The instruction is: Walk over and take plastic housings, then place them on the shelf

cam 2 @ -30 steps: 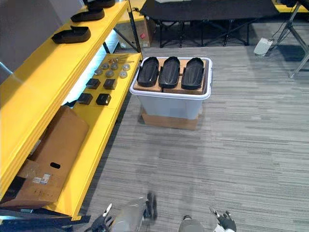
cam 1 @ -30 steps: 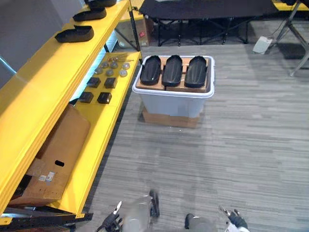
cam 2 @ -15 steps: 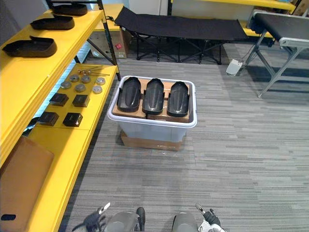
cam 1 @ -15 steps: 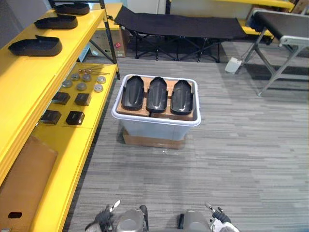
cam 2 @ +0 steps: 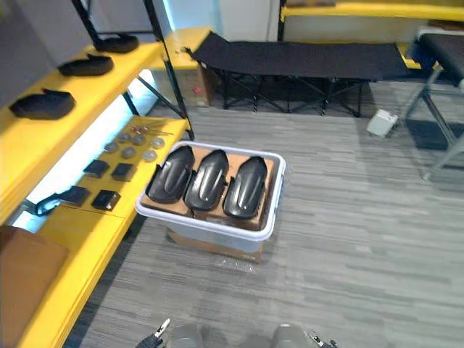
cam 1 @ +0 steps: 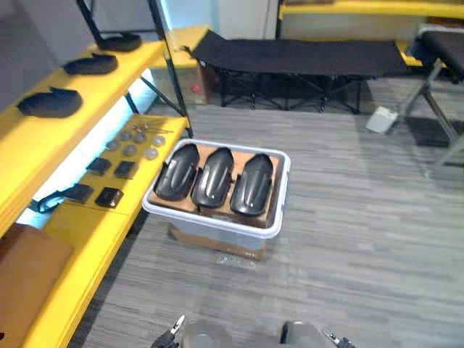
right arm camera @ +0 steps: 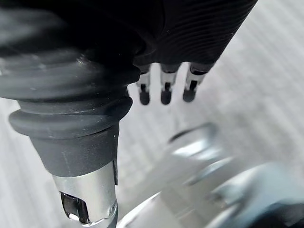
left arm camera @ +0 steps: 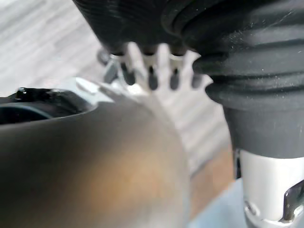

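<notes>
In the left eye view we see three black plastic housings [cam 1: 212,176] lying side by side on a brown insert in a pale plastic bin [cam 1: 210,225], which stands on a cardboard box [cam 1: 217,243] on the grey floor. Just beside it is the yellow shelf [cam 1: 94,90], with three more housings [cam 1: 51,103] on its upper level.

In the right eye view, we find round metal discs [cam 2: 130,148] and small black blocks [cam 2: 107,197] on the lower level, and a black folding cot [cam 2: 304,58] behind the bin.

In the left wrist view, the left hand [left arm camera: 152,76] has straight, empty fingers.

In the right wrist view, the right hand [right arm camera: 165,90] likewise hangs straight-fingered, holding nothing.
</notes>
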Motion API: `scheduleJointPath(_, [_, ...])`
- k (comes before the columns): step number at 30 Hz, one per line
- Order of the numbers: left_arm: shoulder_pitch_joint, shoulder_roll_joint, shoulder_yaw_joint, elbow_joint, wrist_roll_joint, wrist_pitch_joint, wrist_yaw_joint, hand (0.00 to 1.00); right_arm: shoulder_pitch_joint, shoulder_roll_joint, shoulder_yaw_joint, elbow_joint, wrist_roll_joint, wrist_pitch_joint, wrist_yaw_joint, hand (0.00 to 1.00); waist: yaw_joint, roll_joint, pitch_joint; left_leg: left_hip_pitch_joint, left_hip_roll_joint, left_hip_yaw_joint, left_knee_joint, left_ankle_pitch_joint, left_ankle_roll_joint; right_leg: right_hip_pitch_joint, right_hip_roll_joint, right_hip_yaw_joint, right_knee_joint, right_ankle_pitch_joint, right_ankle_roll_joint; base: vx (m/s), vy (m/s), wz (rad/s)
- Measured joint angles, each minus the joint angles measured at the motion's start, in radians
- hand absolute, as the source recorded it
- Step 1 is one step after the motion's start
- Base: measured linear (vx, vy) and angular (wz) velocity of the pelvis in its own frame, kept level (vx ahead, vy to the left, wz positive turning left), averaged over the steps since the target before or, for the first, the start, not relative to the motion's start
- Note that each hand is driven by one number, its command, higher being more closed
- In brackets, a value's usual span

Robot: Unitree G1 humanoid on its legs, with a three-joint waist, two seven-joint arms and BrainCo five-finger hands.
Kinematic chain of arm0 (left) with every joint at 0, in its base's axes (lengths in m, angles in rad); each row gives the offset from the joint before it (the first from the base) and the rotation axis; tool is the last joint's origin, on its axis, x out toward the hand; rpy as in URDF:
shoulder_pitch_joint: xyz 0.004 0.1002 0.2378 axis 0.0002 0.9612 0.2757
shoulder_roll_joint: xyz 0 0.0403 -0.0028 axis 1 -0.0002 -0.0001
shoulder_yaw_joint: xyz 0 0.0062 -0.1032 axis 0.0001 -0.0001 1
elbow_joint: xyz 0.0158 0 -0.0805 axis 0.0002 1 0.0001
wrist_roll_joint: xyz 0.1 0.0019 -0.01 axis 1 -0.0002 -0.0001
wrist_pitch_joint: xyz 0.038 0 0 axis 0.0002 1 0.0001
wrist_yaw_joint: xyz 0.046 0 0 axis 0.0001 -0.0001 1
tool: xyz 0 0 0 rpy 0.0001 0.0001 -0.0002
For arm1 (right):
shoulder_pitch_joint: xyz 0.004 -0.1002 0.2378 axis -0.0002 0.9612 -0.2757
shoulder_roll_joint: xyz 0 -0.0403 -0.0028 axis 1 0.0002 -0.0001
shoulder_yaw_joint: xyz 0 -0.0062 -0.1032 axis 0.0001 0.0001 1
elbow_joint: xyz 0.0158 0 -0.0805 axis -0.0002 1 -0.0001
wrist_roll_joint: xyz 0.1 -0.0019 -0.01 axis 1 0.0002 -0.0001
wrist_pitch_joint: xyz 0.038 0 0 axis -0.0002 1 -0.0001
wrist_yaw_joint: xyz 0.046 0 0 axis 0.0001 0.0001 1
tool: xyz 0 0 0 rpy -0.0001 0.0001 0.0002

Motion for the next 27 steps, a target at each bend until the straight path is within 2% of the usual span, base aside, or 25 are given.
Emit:
scheduleJointPath(1, [0.000,-0.005,0.000,0.000,-0.005,-0.009,0.000,0.00,-0.001,0.000,-0.019,-0.034,0.001,-0.030,0.010,0.00,-0.002,0.004,0.003,-0.014,-0.048,-0.005,-0.139,0.062,-0.002,0.006,-0.007,-0.024,-0.028,0.001,0.003,0.09,0.005,0.40])
scheduleJointPath(2, [0.000,-0.007,0.000,0.001,-0.004,-0.013,0.000,0.00,-0.002,0.001,-0.027,-0.048,0.002,-0.045,0.011,0.00,-0.002,0.007,0.006,-0.022,-0.065,-0.013,-0.187,0.107,0.014,0.008,-0.009,-0.032,-0.033,0.001,0.005,0.14,0.079,0.36])
scheduleJointPath(3, [0.008,-0.011,0.007,0.002,-0.005,-0.023,-0.002,0.00,-0.004,0.003,-0.029,-0.052,0.013,-0.065,0.008,0.00,0.011,-0.002,0.012,-0.013,-0.076,-0.015,-0.217,0.169,0.026,0.014,-0.014,-0.032,-0.042,-0.002,0.016,0.13,0.101,0.40])
scheduleJointPath(4, [0.009,-0.004,0.009,0.001,0.008,-0.037,-0.003,0.00,-0.007,0.021,-0.028,-0.060,0.041,-0.082,0.003,0.00,0.011,-0.021,0.027,-0.005,-0.095,-0.015,-0.224,0.172,0.036,0.041,-0.025,-0.034,-0.065,0.003,0.037,0.13,0.101,0.29])
scheduleJointPath(5, [0.009,0.001,0.009,0.000,0.016,-0.042,-0.003,0.00,-0.020,0.030,-0.026,-0.061,0.045,-0.083,0.000,0.00,0.017,-0.026,0.035,0.003,-0.102,-0.012,-0.223,0.168,0.042,0.052,-0.031,-0.033,-0.076,0.005,0.043,0.11,0.107,0.17])
scheduleJointPath(7, [0.007,0.021,0.012,-0.001,0.084,-0.059,-0.004,0.00,-0.048,0.060,0.011,-0.079,0.094,-0.110,-0.001,0.00,0.036,-0.066,0.061,0.005,-0.126,-0.006,-0.217,0.153,0.057,0.072,-0.047,-0.029,-0.112,0.021,0.067,0.12,0.112,-0.03])
scheduleJointPath(9, [0.003,0.036,-0.010,-0.004,0.127,-0.064,-0.002,0.00,-0.055,0.069,0.037,-0.129,0.113,-0.138,-0.018,0.00,0.037,-0.079,0.068,0.001,-0.157,-0.001,-0.203,0.133,0.073,0.072,-0.076,-0.029,-0.115,0.019,0.077,0.12,0.093,0.09])
scheduleJointPath(12, [-0.005,0.037,-0.026,-0.013,0.202,-0.068,0.003,0.00,-0.055,0.071,0.054,-0.178,0.120,-0.183,-0.076,0.00,0.038,-0.074,0.071,-0.029,-0.181,0.011,-0.101,0.058,0.095,0.061,-0.114,-0.020,-0.058,-0.013,0.097,0.14,0.132,-0.04])
scheduleJointPath(13, [-0.005,0.045,-0.050,-0.026,0.216,-0.072,0.010,0.00,-0.055,0.081,0.063,-0.210,0.094,-0.217,-0.138,0.00,0.037,-0.076,0.072,-0.030,-0.192,0.015,-0.070,0.030,0.104,0.050,-0.128,-0.008,-0.019,-0.034,0.097,0.15,0.123,-0.15])
scheduleJointPath(15, [-0.004,0.063,-0.084,-0.077,0.196,-0.077,0.029,0.00,-0.058,0.103,0.087,-0.307,-0.028,-0.259,-0.282,0.00,0.034,-0.087,0.075,-0.026,-0.210,0.020,-0.068,0.020,0.110,0.033,-0.146,0.007,0.018,-0.036,0.099,0.17,0.088,0.00])
scheduleJointPath(16, [-0.005,0.076,-0.094,-0.107,0.181,-0.077,0.032,0.00,-0.060,0.110,0.103,-0.380,-0.093,-0.262,-0.359,0.00,0.035,-0.098,0.081,-0.032,-0.210,0.020,-0.068,0.020,0.110,0.022,-0.146,0.008,0.028,-0.036,0.099,0.15,0.037,0.11])
scheduleJointPath(19, [-0.004,0.094,-0.095,-0.152,0.155,-0.079,0.038,0.00,-0.075,0.112,0.099,-0.541,-0.180,-0.269,-0.478,0.00,0.040,-0.117,0.092,-0.035,-0.200,0.020,-0.058,0.020,0.110,0.013,-0.136,0.012,0.049,-0.033,0.095,0.12,-0.016,0.03])
scheduleJointPath(20, [-0.003,0.098,-0.095,-0.160,0.149,-0.084,0.038,0.00,-0.097,0.105,0.099,-0.642,-0.226,-0.277,-0.527,0.00,0.043,-0.126,0.097,-0.042,-0.190,0.023,-0.042,0.018,0.107,0.012,-0.123,0.028,0.042,-0.028,0.088,0.08,-0.027,-0.11])
scheduleJointPath(22, [-0.003,0.102,-0.095,-0.169,0.150,-0.099,0.036,0.00,-0.128,0.078,0.097,-0.747,-0.257,-0.277,-0.542,0.00,0.044,-0.132,0.106,-0.061,-0.179,0.022,-0.027,0.016,0.103,0.004,-0.112,0.034,0.034,-0.027,0.087,0.06,-0.041,-0.05])
scheduleJointPath(24, [-0.003,0.103,-0.095,-0.188,0.149,-0.104,0.028,0.00,-0.157,0.041,0.086,-0.824,-0.251,-0.274,-0.525,0.00,0.050,-0.134,0.124,-0.069,-0.172,0.022,-0.016,0.016,0.103,0.005,-0.107,0.034,0.029,-0.026,0.086,0.04,-0.045,0.00])
scheduleJointPath(27, [-0.004,0.102,-0.096,-0.197,0.167,-0.108,0.002,0.00,-0.233,-0.025,0.084,-0.859,-0.228,-0.229,-0.462,0.00,0.055,-0.131,0.154,-0.073,-0.162,0.020,0.000,0.016,0.103,0.005,-0.096,0.037,0.029,-0.017,0.073,0.01,-0.023,-0.06])
